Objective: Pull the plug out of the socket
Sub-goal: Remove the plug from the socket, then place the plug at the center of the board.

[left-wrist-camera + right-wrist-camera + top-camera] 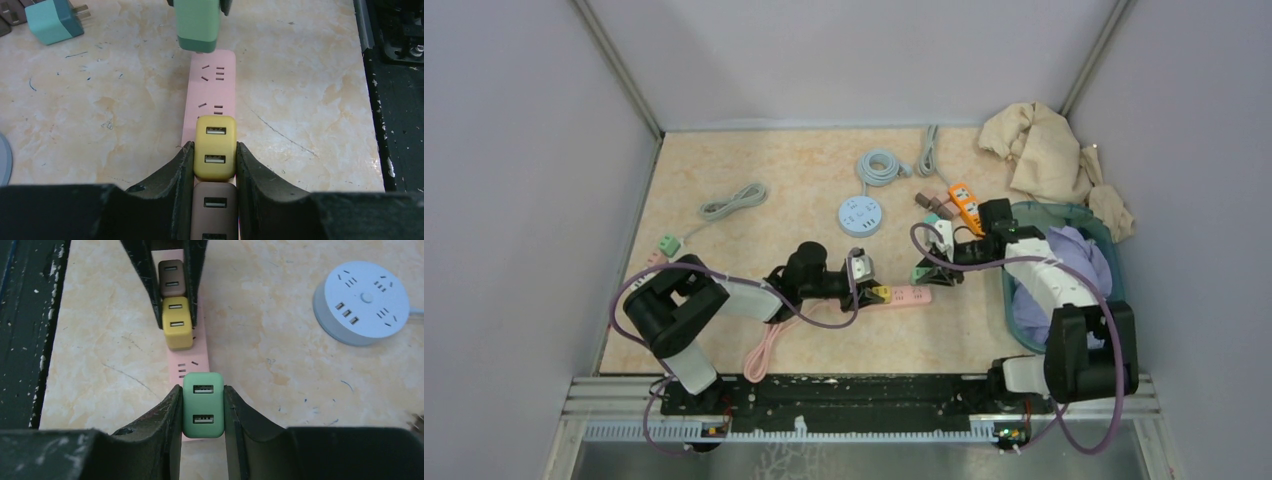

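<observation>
Pink plastic runs straight out ahead of the left claw [214, 149]: the pink power strip [210, 85] lies flat on the marbled table [310, 100]. This claw is clamped on the yellow plug [215, 131] seated in the strip, one finger pressed against each side of the plug body. Just behind that plug, back toward the wrist and flanked by the roots of the same fingers, sits a brown plug [214, 210], touching the yellow one. Ahead of the fingertips two bare socket groups show on the strip, and beyond them, above its far end, hangs the green plug [202, 412]. The right claw [202, 390] faces the left one along the strip and is closed tight on that green plug, a finger on either flank, the USB ports turned toward its wrist camera. The green plug's prongs are out of the strip. Off to the right of the right claw, well apart, lies a round pale-blue socket hub [365, 302]. Ahead and to the left of the left claw lies a loose teal charger [52, 20].
</observation>
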### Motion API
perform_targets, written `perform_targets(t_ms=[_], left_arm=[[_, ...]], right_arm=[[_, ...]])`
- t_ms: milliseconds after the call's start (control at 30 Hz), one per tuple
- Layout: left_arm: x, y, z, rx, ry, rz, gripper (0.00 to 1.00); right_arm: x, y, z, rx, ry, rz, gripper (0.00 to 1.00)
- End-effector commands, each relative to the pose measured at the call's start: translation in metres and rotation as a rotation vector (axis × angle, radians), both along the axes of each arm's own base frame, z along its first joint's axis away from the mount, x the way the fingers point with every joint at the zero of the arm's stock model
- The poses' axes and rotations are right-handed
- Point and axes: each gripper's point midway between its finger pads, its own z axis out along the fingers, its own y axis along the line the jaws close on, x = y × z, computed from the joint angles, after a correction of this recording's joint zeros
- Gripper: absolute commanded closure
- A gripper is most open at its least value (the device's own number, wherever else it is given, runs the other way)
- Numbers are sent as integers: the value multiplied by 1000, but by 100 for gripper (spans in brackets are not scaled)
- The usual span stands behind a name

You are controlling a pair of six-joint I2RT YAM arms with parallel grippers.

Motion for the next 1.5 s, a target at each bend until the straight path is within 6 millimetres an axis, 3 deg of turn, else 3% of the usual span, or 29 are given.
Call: perform_targets(t_ms=[0,133,333,400,600,867,1067,1267,1333,1467], left_arm=[[-22,21,-42,123,172,21,90],[-23,17,-39,113,185,26,76],[-22,8,-20,61,161,49,38],[-19,5,-10,39,143,60,32],[-13,0,28,-34,85,86,22],[-4,12,75,-82,10,155,16],[10,20,126,-57,38,215,7],[37,41,183,-42,55,265,0],[44,49,191,-3,42,261,0],[54,69,185,119,-2,304,0]], right_arm=[[31,1,38,89,-62,-102,100],[58,-10,34,57,-73,-250,100],[100,-39,19,-35,-88,-530,99],[114,-52,14,-68,-95,-639,98],[140,-86,3,-136,-138,-873,93],[162,-123,-20,-233,-151,-1097,85],[167,-131,-24,-244,-153,-1151,66],[166,-129,-25,-231,-135,-1152,38],[166,-125,-22,-212,-126,-1144,36],[163,-112,-7,-153,-105,-1092,35]])
